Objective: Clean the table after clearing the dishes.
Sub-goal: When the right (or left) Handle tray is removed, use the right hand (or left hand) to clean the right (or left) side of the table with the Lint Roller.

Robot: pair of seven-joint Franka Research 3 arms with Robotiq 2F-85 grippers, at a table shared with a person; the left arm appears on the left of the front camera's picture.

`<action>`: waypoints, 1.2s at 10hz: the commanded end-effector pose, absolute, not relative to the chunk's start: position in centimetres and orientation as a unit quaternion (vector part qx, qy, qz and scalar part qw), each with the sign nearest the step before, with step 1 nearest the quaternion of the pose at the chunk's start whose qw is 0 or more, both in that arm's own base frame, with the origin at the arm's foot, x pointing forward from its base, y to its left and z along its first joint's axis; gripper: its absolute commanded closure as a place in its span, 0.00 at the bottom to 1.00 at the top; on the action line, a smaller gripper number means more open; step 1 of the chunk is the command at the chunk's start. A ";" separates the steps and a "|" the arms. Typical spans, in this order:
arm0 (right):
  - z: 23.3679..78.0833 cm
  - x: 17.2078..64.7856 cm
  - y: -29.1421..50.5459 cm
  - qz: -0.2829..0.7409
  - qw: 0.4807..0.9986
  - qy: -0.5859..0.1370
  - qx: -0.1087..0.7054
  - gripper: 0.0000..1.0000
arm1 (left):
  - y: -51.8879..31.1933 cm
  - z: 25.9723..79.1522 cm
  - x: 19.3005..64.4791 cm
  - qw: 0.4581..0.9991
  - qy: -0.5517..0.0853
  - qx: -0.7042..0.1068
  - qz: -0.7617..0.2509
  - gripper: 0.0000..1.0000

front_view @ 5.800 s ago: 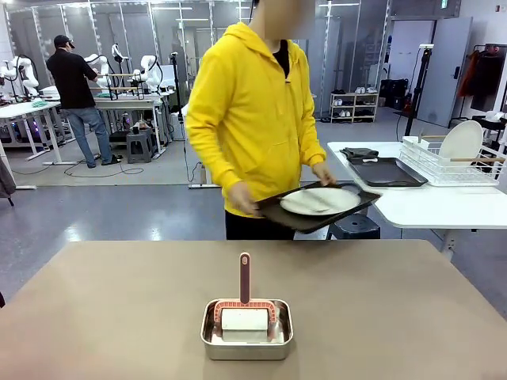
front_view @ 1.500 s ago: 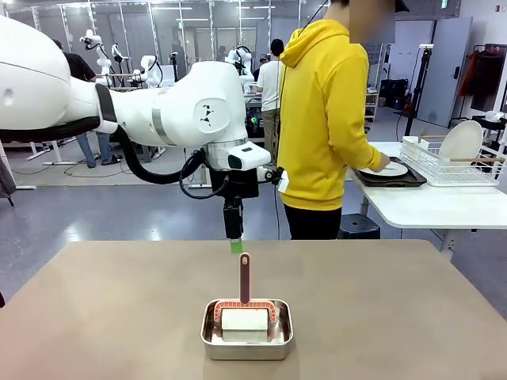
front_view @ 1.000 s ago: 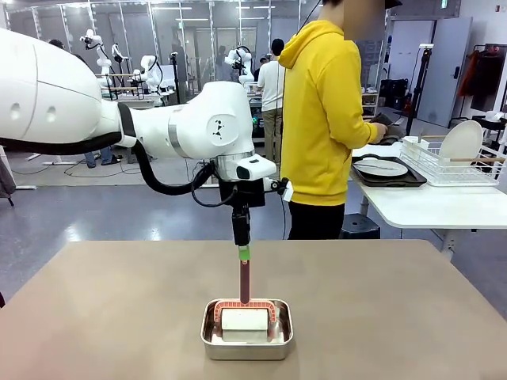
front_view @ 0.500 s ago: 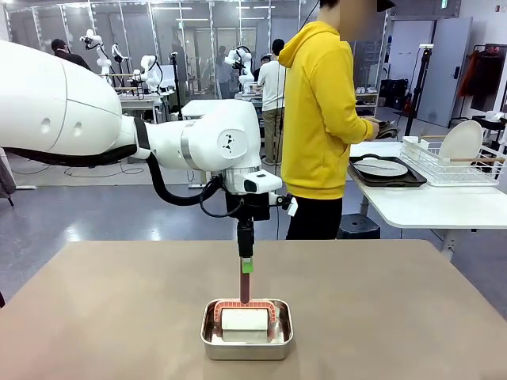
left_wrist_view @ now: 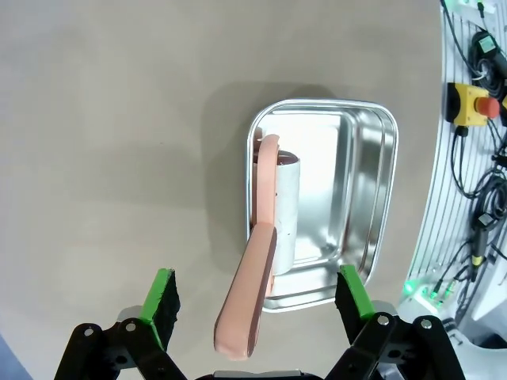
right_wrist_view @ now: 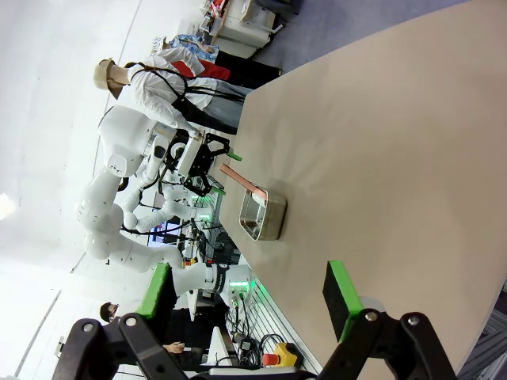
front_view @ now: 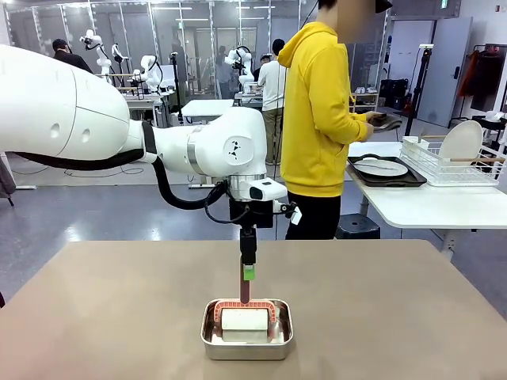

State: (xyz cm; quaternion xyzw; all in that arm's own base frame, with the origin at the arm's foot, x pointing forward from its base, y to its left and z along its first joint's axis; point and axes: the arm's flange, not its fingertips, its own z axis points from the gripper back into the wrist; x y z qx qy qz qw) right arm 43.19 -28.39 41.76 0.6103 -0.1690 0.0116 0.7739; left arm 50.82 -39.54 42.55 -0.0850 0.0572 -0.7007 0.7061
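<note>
The tan table [front_view: 412, 317] bears a small steel pan [front_view: 246, 339] with a white roller [front_view: 245, 320] whose pink handle [front_view: 245, 291] stands upright. My left gripper [front_view: 249, 273] points straight down at the top of that handle. In the left wrist view the left gripper [left_wrist_view: 257, 294] is open, its green pads [left_wrist_view: 162, 294] on either side of the handle [left_wrist_view: 249, 305] and apart from it. One of the dishes, a white plate [front_view: 381, 167] on a dark tray [front_view: 405, 179], lies on the white side table. My right gripper [right_wrist_view: 247, 293] is open, holds nothing and hangs above the table [right_wrist_view: 396, 158].
A person in a yellow hoodie [front_view: 321, 111] stands at the white side table [front_view: 428, 207], hands on something dark. A wire rack [front_view: 455, 162] with a plate in it stands at that table's right end. The right wrist view shows the pan [right_wrist_view: 264, 215] far off.
My left arm has come down over the roller, and its open fingers now straddle the handle's top. The person turned further toward the side table.
</note>
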 end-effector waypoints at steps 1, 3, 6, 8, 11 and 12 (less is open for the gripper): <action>42.1 42.8 -27.8 0.007 0.772 -0.171 0.612 0.05 | -39.6 42.3 50.4 0.708 0.065 -0.076 -0.700 0.00; 42.1 42.8 -27.8 0.007 0.772 -0.171 0.612 0.05 | -39.5 42.3 50.1 0.705 0.067 -0.074 -0.702 0.06; 42.1 42.8 -27.8 0.007 0.772 -0.171 0.612 0.05 | -39.2 42.1 49.8 0.702 0.067 -0.071 -0.706 0.25; 42.1 42.8 -27.8 0.007 0.772 -0.171 0.612 0.05 | -39.1 42.1 49.7 0.702 0.070 -0.064 -0.706 0.41; 42.1 42.8 -27.8 0.007 0.772 -0.171 0.612 0.05 | -38.4 42.0 49.3 0.702 0.073 -0.064 -0.706 0.69; 42.1 42.8 -27.8 0.007 0.772 -0.171 0.612 0.05 | -38.4 41.9 49.3 0.701 0.072 -0.065 -0.707 0.74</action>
